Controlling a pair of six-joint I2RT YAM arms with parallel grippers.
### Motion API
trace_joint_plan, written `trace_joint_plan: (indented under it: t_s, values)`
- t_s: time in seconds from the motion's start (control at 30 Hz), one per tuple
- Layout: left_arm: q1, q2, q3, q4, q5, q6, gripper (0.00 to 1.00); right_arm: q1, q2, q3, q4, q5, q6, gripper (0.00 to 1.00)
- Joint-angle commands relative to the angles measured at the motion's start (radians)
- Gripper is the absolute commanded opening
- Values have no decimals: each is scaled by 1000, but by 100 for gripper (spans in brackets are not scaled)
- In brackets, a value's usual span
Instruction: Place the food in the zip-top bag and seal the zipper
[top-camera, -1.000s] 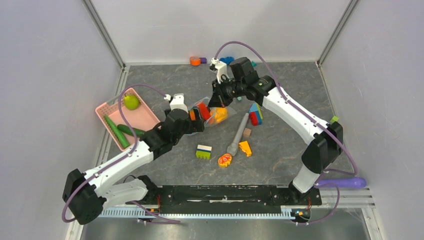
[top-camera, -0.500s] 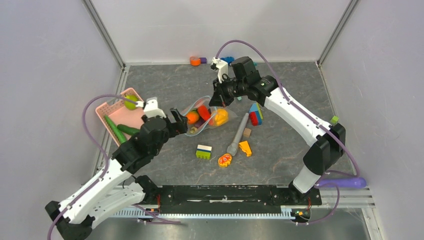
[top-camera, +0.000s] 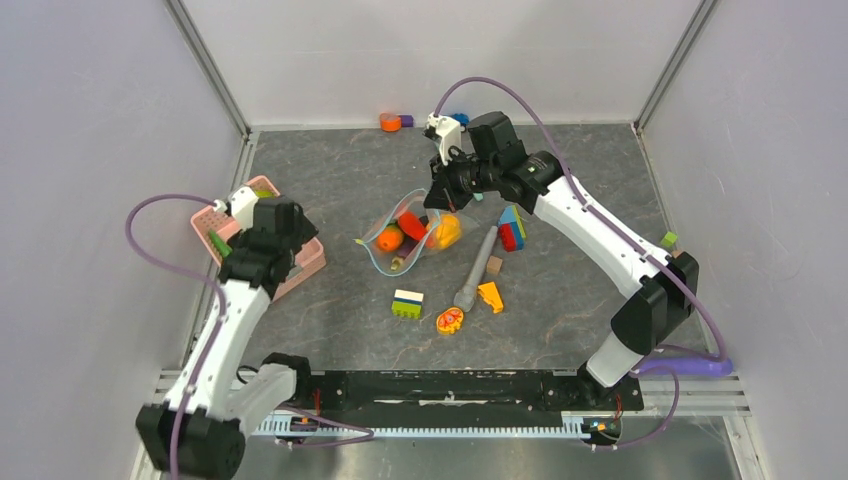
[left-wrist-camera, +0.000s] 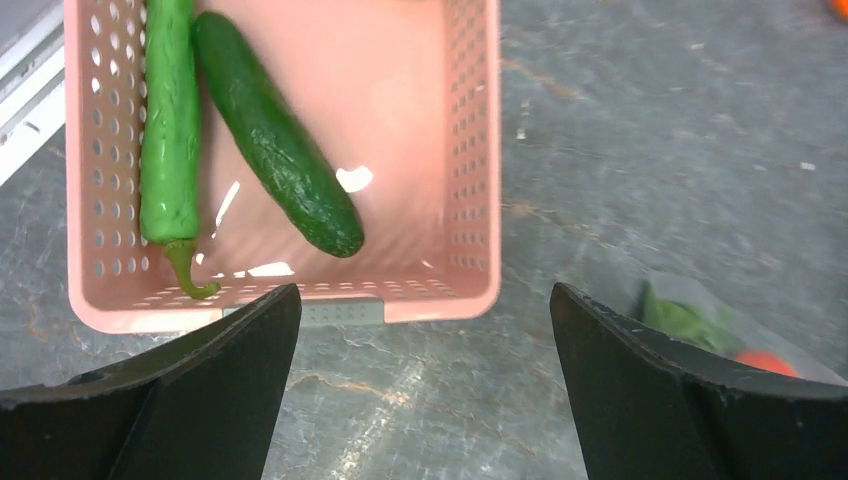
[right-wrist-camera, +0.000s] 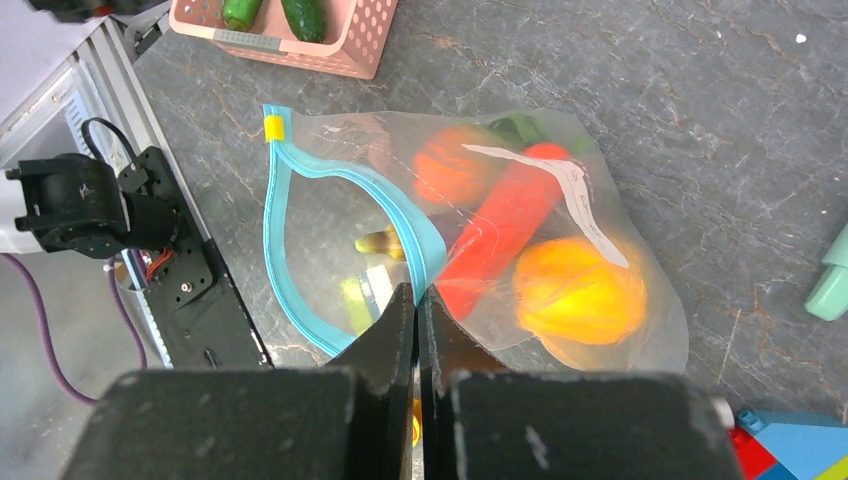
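My left gripper (left-wrist-camera: 422, 300) has swung off the bag (right-wrist-camera: 350, 140) and now hangs over the pink basket (left-wrist-camera: 472, 150), jaws wide and empty (next pick, I'd guess). The cucumber (left-wrist-camera: 280, 150) and green pepper (left-wrist-camera: 165, 130) lie just ahead of it, toward its left finger. My right gripper (right-wrist-camera: 418, 300) stays pinched shut on the teal zipper (right-wrist-camera: 270, 210), holding the bag's mouth open on the bench (left-wrist-camera: 650, 150), with some food (right-wrist-camera: 505, 225) already inside.

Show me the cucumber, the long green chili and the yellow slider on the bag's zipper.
cucumber (left-wrist-camera: 275, 135), left wrist view, middle of its dark green body.
chili (left-wrist-camera: 168, 130), left wrist view, midway along its lighter green body.
yellow slider (right-wrist-camera: 271, 127), right wrist view, centre of the small yellow tab.
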Motion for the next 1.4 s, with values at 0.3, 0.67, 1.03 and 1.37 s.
trace_joint_plan:
  t_s: [0.3, 0.67, 1.03, 1.37]
  values:
    - [305, 363, 31, 71, 65, -84, 100, 4, -40, 45, -3, 60, -49, 0]
    - [365, 612, 9, 197, 119, -56, 100, 4, -27, 52, -4, 86, -46, 0]
    - [367, 743, 10, 256, 250, -15, 93, 4, -45, 43, -2, 81, -55, 0]
    - [367, 720, -17, 296, 259, -3, 62, 4, -45, 43, 0, 71, -53, 0]
